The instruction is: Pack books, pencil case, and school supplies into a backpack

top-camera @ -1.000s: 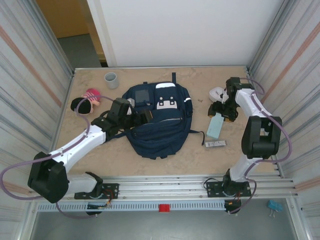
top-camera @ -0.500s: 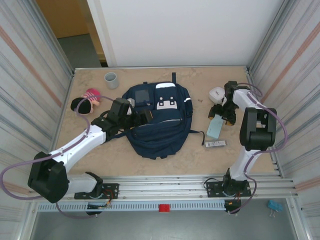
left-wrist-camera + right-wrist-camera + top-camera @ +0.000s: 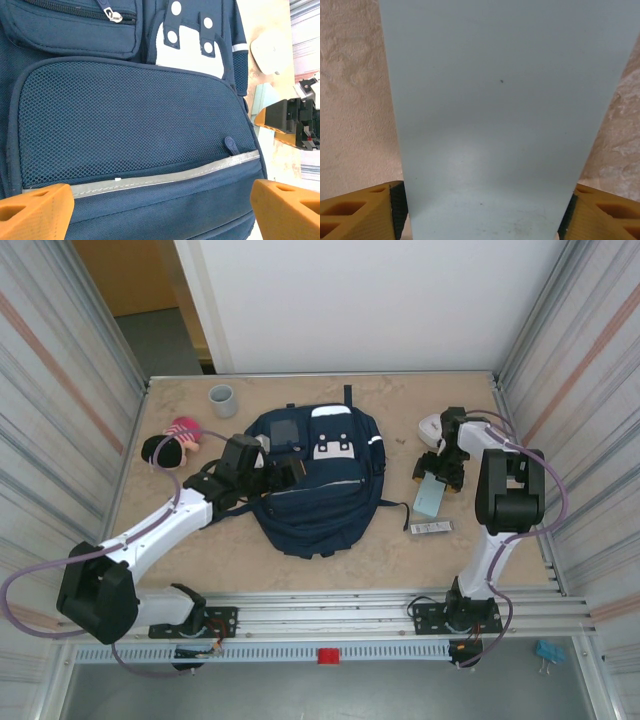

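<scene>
The backpack [image 3: 320, 505] lies flat in the middle of the table [image 3: 200, 550], front side up, navy fabric with a white patch near its far end, a pale grey stripe and dark straps trailing to the right. A dark pocket panel sits at its far left corner. In the left wrist view we see a mesh pocket [image 3: 130, 125] lying flat and, beyond it, a small pocket with its zip drawn closed. The left gripper [image 3: 287, 470] hovers over the backpack's left side, jaws spread wide and holding nothing. To the right of the backpack, the right gripper [image 3: 438, 475] is down on a pale teal flat item [image 3: 430, 500] that lies on the table; its jaws are wide apart with the dark pads against both long edges of the item. A white object [image 3: 432, 425] sits just beyond it and a small silvery item [image 3: 431, 528] lies nearer. At the far left stand a grey cup [image 3: 222, 398], its contents not visible to us, and a pink striped thing [image 3: 183, 430]
</scene>
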Robot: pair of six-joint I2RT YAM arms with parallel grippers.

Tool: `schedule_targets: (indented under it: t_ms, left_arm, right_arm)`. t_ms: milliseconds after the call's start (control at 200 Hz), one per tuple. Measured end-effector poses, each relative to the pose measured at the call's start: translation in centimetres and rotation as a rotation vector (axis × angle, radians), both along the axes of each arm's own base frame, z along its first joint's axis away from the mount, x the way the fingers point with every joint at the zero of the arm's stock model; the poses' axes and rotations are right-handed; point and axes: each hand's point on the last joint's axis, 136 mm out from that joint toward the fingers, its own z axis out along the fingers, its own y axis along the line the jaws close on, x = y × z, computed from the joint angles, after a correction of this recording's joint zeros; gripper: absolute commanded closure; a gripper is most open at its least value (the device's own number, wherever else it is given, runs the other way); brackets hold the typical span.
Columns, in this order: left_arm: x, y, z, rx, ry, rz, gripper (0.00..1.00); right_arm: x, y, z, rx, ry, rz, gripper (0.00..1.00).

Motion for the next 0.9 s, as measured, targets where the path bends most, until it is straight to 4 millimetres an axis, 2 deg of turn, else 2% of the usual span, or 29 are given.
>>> schedule_targets:
  t_ms: [225,486,651,752,812,897]
  left_arm:
    - [0.0,0.0,0.0,0.000,0.000,0.000,0.09]
    - [0.0,0.0,0.1,0.003,-0.005,-0.003,0.09]
    - [-0.2,0.3,1.6,0.052,-0.110,-0.074,0.11]
    - [-0.5,0.7,3.5,0.129,-0.249,-0.168,0.12]
    - [-0.8,1.0,4.7,0.192,-0.348,-0.239,0.13]
    - [-1.5,1.1,5.6,0.295,-0.474,-0.370,0.11]
  right_arm:
    - [0.2,0.1,-0.6,-0.011,0.002,0.006,0.23]
    - [0.1,-0.2,-0.9,-0.025,0.010,0.006,0.28]
    - [-0.3,0.0,-0.5,-0.018,-0.020,0.006,0.31]
    - [-1.1,0.4,1.0,0.006,-0.058,0.008,0.33]
    - [-1.3,0.7,3.1,0.026,-0.118,0.010,0.34]
    - [-1.3,1.3,7.3,0.058,-0.244,0.014,0.35]
